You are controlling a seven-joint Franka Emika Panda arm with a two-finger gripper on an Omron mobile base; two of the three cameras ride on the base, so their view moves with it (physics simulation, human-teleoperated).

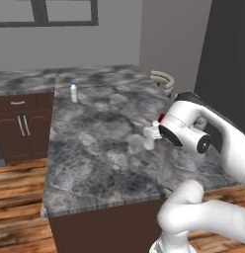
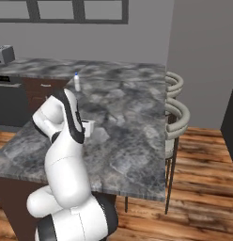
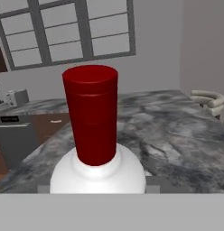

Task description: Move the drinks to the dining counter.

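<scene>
The red-capped white bottle [image 3: 93,122] stands upright between my fingertips [image 3: 152,186], close before the hand camera. My gripper [image 1: 151,134] is shut on it, low over the middle of the dining counter [image 1: 95,148]; whether its base touches the stone I cannot tell. From the right side, my gripper [image 2: 89,127] sits just beyond the bent arm, and the bottle is mostly hidden. The blue-capped bottle [image 1: 73,92] stands upright by itself near the slab's far left corner [image 2: 77,82], well away from the hand.
Curved-back stools [image 2: 177,117] line the right edge of the dining counter [image 2: 132,136]; one [image 1: 163,81] shows at its far right. A silver toaster [image 2: 3,54] sits on the worktop under the windowed wall. Dark cabinets [image 1: 18,123] stand to the left.
</scene>
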